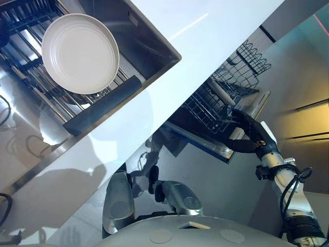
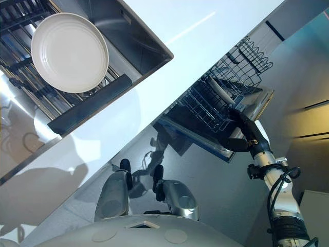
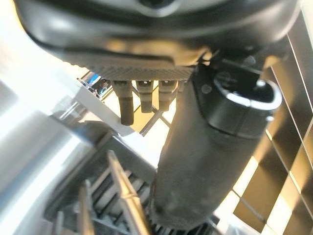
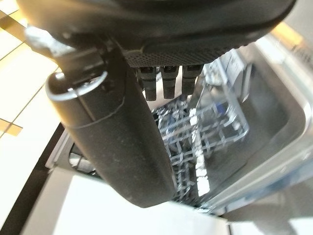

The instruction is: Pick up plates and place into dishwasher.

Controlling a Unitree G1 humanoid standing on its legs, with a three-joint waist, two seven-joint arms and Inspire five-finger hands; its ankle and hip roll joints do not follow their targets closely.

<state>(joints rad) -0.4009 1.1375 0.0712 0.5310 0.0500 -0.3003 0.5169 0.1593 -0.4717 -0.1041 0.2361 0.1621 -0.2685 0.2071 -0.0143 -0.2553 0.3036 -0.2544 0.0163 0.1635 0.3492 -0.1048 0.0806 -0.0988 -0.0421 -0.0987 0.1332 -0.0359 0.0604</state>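
White tabletop (image 1: 216,36) beside sink (image 1: 149,49), plate (image 1: 79,51) lying flat on sink rack, well apart from right hand (image 1: 247,128) with relaxed empty fingers at dishwasher rack (image 1: 216,105); left hand (image 3: 146,58) relaxed, likely nearer.

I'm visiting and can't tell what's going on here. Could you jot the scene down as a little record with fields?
Plate: white plate lying on the rack over the sink
Dishwasher: open, wire rack pulled out
Right hand: right hand at the rack, fingers straight, holding nothing
Left hand: left hand open, holding nothing
Countertop: white counter between sink and dishwasher
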